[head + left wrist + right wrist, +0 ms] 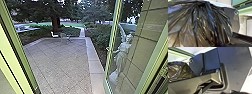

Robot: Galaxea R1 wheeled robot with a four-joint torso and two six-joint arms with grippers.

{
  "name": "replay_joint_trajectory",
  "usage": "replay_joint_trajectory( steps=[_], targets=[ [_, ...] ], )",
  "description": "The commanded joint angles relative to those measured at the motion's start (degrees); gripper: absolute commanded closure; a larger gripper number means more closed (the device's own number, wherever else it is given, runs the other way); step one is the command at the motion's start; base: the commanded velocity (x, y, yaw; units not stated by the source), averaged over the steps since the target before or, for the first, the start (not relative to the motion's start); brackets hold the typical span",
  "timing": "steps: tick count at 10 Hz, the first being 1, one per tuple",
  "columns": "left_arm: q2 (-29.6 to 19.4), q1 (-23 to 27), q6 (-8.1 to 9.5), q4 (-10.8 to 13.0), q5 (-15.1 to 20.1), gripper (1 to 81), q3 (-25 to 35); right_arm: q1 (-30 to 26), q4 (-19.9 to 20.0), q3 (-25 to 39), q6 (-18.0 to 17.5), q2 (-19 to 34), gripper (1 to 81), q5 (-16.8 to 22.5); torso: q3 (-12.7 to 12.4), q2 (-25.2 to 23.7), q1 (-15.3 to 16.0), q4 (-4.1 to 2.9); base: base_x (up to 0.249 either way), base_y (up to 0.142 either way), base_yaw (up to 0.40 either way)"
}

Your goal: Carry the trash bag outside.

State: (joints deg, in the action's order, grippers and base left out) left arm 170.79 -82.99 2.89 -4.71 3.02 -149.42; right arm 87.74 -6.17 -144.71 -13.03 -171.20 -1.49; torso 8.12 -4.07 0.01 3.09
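The black trash bag (pixel 205 26) shows large in the left wrist view, its thin plastic drawn together into folds near the upper middle. In the right wrist view, part of the same bag (pixel 178 70) appears behind the robot's own jointed bar. What grips the bag is hidden, and I cannot make out how either gripper stands.
A doorway with a green frame (pixel 15 42) surrounds the view ahead, with a glass pane (pixel 127 62) on the right. Beyond lies a paved patio (pixel 62 62) with a pale border (pixel 96 67). Outside stand a statue (pixel 121 56), a white chair (pixel 54 35) and trees.
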Motion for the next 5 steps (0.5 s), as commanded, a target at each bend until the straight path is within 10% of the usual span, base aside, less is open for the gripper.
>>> replay_joint_trajectory(
  steps=[1, 5],
  targets=[
    [0.08, 2.61, -0.25, 0.4, 3.48, 81.1, 0.27, -1.91, -0.25, 1.02, 0.28, -0.3, 1.0, 3.42, 0.0, 0.0, 0.0, 0.0, 0.093, 0.0, 0.0],
    [0.26, 2.53, -0.25, 0.49, 3.48, 81.1, 0.27, -2.08, -0.25, 1.02, 0.29, -0.22, 1.0, 3.51, 0.02, 0.02, 0.02, 0.0, 0.1, 0.0, 0.0]
  ],
)
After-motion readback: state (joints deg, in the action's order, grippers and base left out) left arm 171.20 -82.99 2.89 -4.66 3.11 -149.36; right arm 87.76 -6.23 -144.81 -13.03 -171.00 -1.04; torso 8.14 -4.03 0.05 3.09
